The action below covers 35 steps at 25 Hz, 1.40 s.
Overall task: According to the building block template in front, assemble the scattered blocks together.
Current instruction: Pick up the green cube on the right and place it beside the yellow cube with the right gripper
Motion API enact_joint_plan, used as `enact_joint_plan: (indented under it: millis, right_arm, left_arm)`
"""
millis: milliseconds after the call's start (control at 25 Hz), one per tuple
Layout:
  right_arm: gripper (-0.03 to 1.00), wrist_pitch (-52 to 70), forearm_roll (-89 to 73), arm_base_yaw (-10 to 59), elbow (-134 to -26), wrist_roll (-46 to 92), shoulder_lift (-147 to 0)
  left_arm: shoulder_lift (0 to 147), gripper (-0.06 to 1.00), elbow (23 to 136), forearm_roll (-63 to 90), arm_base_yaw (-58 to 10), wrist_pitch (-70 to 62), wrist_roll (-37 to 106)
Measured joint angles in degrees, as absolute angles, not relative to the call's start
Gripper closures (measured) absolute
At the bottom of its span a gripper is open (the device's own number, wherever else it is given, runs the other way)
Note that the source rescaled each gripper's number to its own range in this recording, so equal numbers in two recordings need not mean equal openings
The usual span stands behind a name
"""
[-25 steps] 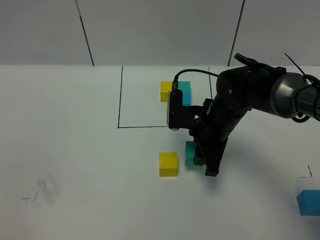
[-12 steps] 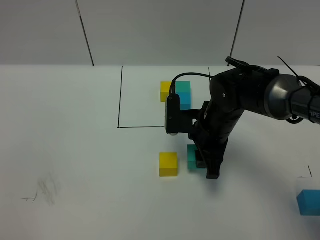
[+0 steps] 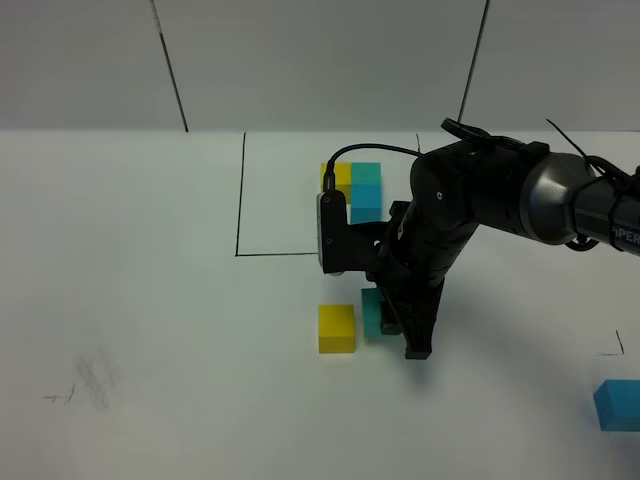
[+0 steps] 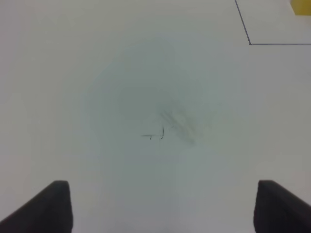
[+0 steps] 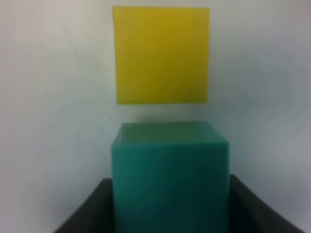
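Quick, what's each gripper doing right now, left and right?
Left gripper: open, holding nothing.
Right gripper: closed on the teal-green cube.

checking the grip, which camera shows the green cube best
The right wrist view: the green cube sits large between the fingers, with the yellow cube just beyond. The high view shows only a sliver of it beside the arm. The left wrist view shows none of it.
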State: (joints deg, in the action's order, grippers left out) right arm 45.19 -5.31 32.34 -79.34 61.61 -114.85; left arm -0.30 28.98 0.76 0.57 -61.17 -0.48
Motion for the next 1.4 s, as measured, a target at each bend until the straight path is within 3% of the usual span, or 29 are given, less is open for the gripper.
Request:
enact_joint_plan:
  millis: [720,1400]
  right_arm:
    - [0.73,41.9,-7.2,33.3,-79.5,64.1,-118.3]
    - [0.73,46.9,-7.3,33.3,-87.8,64.9,-124.7]
  left_arm:
    - [-0.3,0.29,29.0,0.8,0.6,-61.2,-0.5]
    - [-0.3,0.29,29.0,0.8,0.6,-61.2,-0.5]
